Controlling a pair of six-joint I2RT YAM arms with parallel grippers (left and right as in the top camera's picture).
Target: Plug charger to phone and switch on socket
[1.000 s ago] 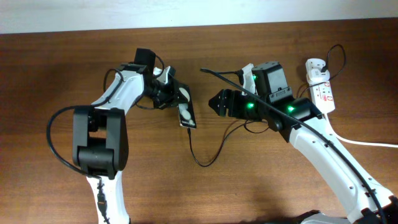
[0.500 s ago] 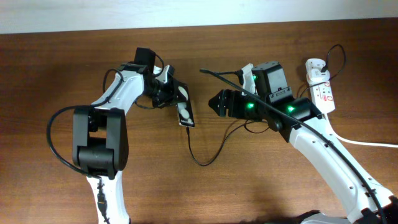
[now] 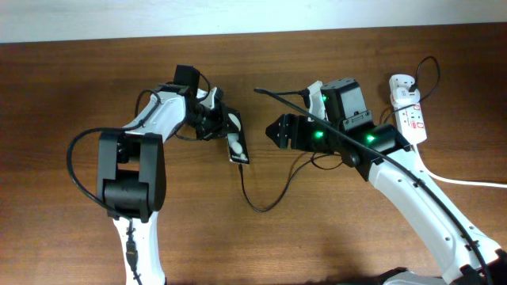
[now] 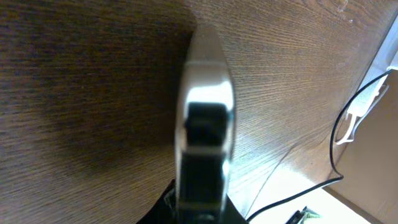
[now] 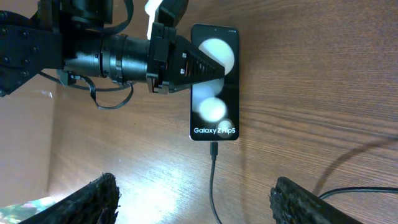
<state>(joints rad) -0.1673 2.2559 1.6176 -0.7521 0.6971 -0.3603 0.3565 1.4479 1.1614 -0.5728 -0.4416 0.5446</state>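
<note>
While my left jaws, pressed together, are touching the phone (image 5: 214,121), I'm risking unplugging the charger (image 5: 211,180); right jaws spread.

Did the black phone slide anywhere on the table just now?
No. The phone sits in the same spot as before, just as far from the white socket on the right.

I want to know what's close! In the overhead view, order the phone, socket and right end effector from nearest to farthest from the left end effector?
1. phone: directly under the tip of the left end effector.
2. right end effector: across the gap, toward the right.
3. socket: far right, near the back edge.
</note>
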